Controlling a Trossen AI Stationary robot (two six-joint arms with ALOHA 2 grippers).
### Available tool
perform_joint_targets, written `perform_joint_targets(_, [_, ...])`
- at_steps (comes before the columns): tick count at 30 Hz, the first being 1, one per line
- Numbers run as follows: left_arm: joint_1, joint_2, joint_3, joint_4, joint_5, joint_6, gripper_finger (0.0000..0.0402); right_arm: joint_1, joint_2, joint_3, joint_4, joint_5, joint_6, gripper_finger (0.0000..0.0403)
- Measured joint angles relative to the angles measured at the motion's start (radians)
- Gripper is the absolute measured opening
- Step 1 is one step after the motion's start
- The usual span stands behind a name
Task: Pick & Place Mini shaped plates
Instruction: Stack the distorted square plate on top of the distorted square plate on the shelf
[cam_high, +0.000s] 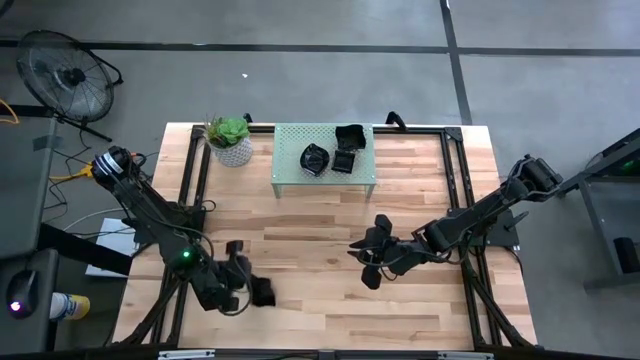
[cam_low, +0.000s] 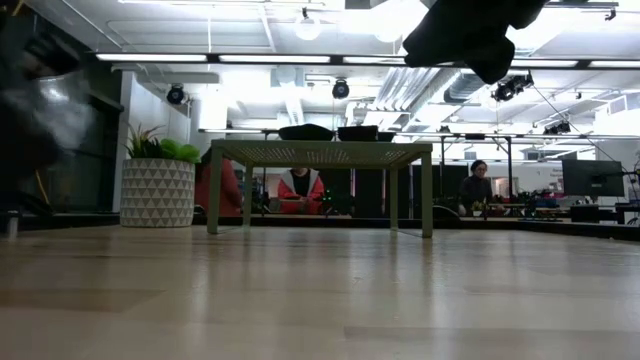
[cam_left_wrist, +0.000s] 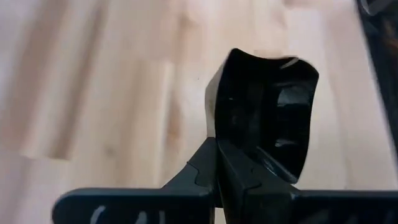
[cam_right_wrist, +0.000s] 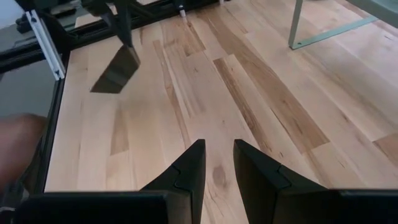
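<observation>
From above, three black mini plates (cam_high: 333, 155) sit on the small green stand (cam_high: 290, 180) at the worktop's (cam_high: 320, 270) far edge. The left gripper (cam_left_wrist: 219, 149) is clamped on a fourth plate (cam_left_wrist: 267, 115) near the front. The right gripper (cam_right_wrist: 219, 163), fingers narrowly apart and empty, hovers over bare wood.

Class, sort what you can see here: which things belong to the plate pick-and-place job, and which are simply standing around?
Belongs to the job:
- glossy black mini plate held in the left gripper
- black mini plates on the small pale green stand
- right gripper, open, holding nothing

Standing around:
- green plant in a white patterned pot
- black floor fan
</observation>
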Motion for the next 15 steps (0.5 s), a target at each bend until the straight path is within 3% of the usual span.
perform_joint_targets(8, [0.0,0.0,0.0,0.005,-0.363,0.008,0.0,0.001,0.0,0.0,0.004,0.027,0.015,0.0078])
perform_joint_targets(15, [0.0,0.0,0.0,0.167,-0.769,0.166,0.0,0.033,0.052,0.0,0.104,0.228,-0.04,0.0078])
